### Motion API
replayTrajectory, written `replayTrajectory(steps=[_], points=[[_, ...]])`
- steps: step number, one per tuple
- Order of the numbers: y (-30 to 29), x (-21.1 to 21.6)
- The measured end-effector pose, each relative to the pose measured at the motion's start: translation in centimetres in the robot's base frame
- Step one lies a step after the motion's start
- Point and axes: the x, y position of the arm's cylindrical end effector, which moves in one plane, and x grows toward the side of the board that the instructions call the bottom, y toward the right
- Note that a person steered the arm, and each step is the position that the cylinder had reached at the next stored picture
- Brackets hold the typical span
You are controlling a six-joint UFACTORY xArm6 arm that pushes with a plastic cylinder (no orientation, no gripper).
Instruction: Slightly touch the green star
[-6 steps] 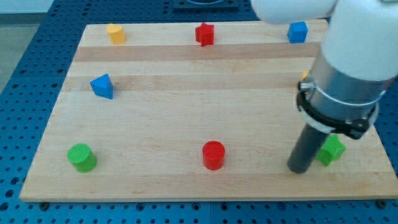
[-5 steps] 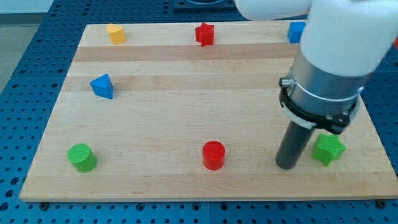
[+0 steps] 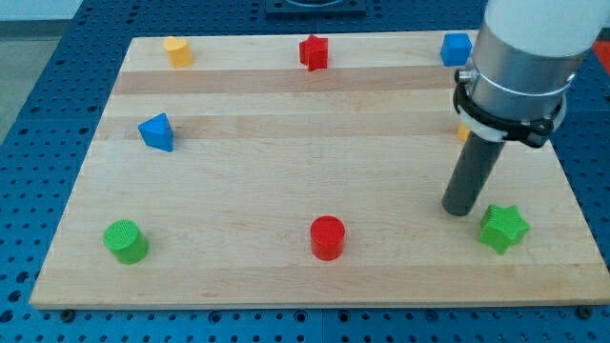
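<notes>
The green star (image 3: pixel 503 229) lies near the bottom right corner of the wooden board (image 3: pixel 286 171). My tip (image 3: pixel 458 209) rests on the board just up and to the left of the star, with a narrow gap between them. The rod rises from the tip into the grey and white arm body at the view's top right.
A red cylinder (image 3: pixel 327 237) sits at bottom centre and a green cylinder (image 3: pixel 125 240) at bottom left. A blue triangle (image 3: pixel 156 131) is at left. A yellow block (image 3: pixel 176 50), a red star (image 3: pixel 314 51) and a blue cube (image 3: pixel 456 48) line the top edge. An orange block (image 3: pixel 462 133) peeks from behind the arm.
My tip has moved up the view and slightly right, from level with the star's left side to above its left. The star sits about where it was at first.
</notes>
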Motion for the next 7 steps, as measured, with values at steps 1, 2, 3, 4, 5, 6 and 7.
replayTrajectory(steps=[1, 2, 3, 4, 5, 6, 7], points=[[0.9, 0.0], [1.0, 0.0], [1.0, -0.1], [1.0, -0.5], [1.4, -0.8], [1.9, -0.8], [2.0, -0.8]])
